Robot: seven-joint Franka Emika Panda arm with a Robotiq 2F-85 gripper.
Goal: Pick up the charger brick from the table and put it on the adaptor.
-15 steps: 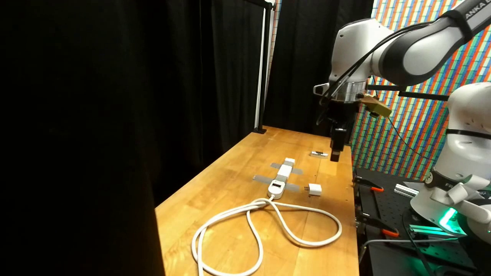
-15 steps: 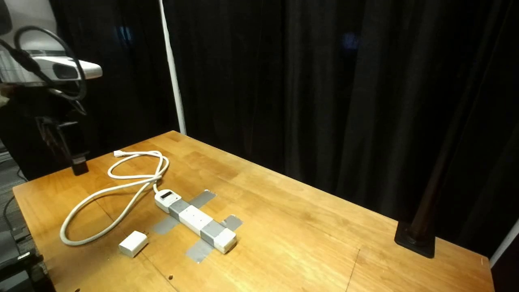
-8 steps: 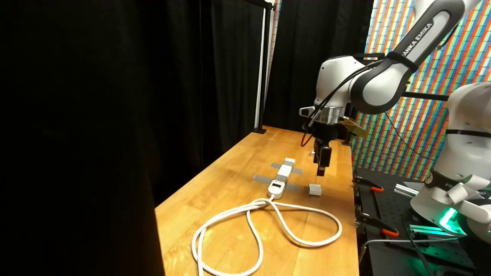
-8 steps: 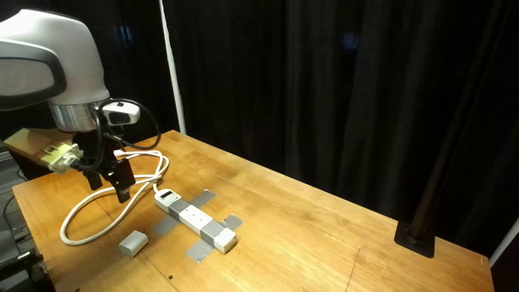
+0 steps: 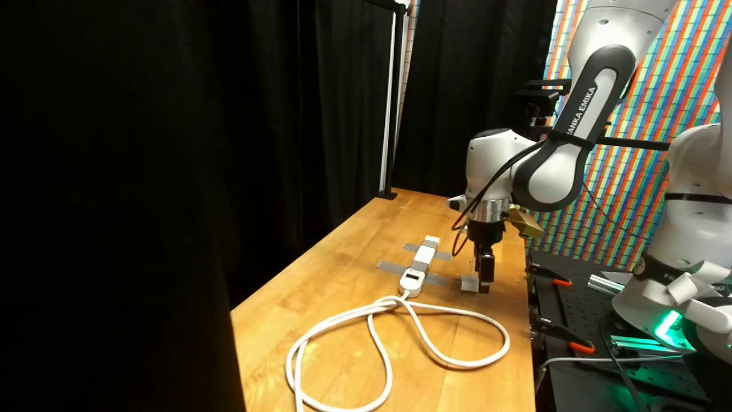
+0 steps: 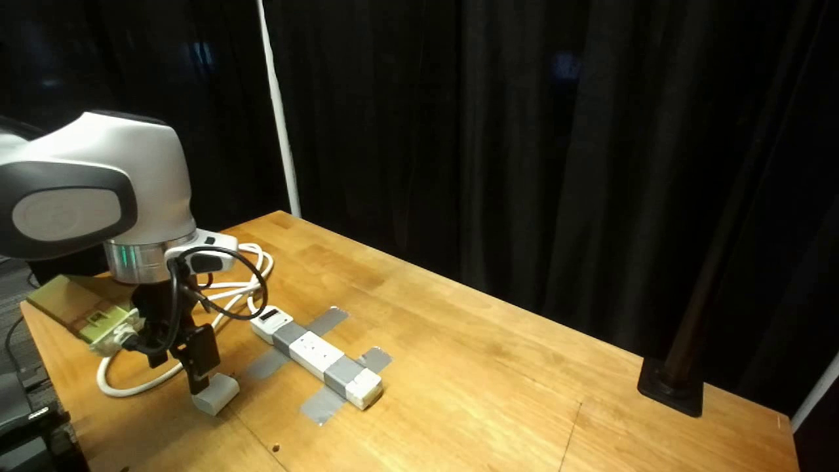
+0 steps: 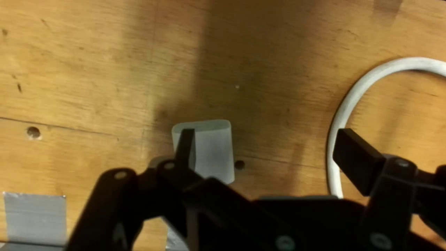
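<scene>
One gripper (image 7: 265,143) stands with its two fingers wide apart, one overlapping the single charger (image 7: 214,153) in the wrist view. The charger lies near the edge of the worktop (image 6: 498,373) with two clamps (image 5: 550,274); one power strip (image 6: 316,353) is taped farther in.

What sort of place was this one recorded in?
Probably a robotics lab or similar test space: a robot arm reaches over a wooden table, black curtains hang behind it, and a power strip is fixed to the tabletop with grey tape.
</scene>
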